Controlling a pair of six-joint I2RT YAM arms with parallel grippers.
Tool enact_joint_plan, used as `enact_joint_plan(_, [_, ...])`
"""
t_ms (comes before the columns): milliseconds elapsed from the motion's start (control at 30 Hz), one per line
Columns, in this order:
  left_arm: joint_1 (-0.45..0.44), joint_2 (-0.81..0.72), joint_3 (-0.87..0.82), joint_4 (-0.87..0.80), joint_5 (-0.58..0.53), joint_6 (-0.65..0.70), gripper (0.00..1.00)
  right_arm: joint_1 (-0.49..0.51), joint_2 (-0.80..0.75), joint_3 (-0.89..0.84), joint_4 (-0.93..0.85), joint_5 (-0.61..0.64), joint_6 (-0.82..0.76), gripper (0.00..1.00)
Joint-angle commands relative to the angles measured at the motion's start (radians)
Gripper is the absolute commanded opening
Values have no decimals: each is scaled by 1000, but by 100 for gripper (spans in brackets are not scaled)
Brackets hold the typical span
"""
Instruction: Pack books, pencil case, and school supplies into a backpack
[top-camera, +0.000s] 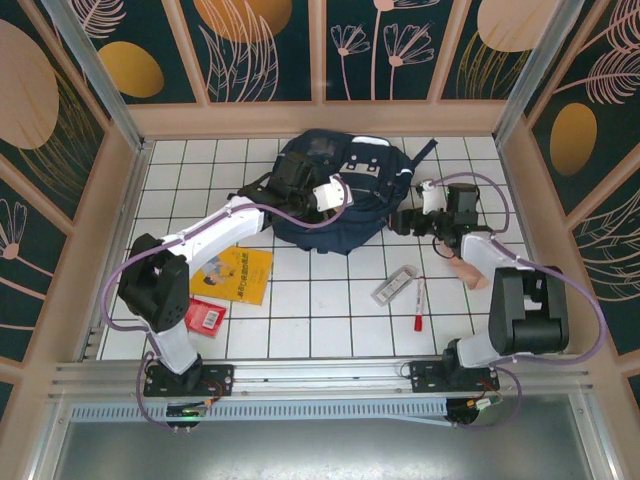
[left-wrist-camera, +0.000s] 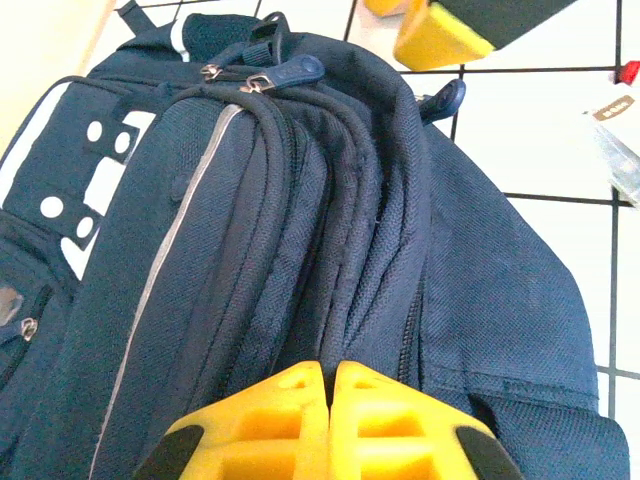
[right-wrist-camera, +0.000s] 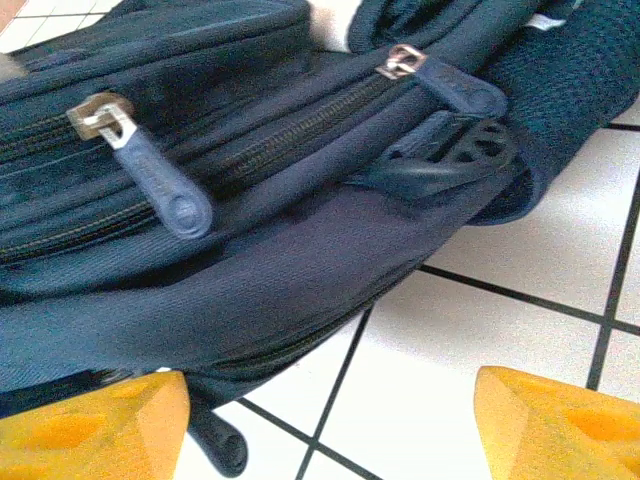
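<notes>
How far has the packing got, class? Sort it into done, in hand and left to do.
Done: nothing packed. The yellow book, red booklet, packet, pen and pencil case all lie on the table outside the backpack. In hand: the left tool, shut, sits at the backpack; the right tool, open, faces its zipper pulls, zips apparently closed. Left: opening it and loading everything.

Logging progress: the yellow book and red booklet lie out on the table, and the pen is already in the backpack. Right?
No. The pen lies on the table beside the packet, outside the backpack, as the top external view shows. The yellow book and red booklet do lie out on the table.
</notes>
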Motion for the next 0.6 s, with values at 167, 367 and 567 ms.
enact_joint_plan(167, [2, -86, 36, -35, 99, 34, 0, 24, 57, 46, -185, -231, -195, 54])
enact_joint_plan(367, [3, -79, 46, -46, 130, 23, 0, 26, 41, 34, -169, -237, -225, 61])
enact_joint_plan(567, [4, -60, 68, -61, 141, 27, 0, 41, 11, 15, -200, -250, -295, 65])
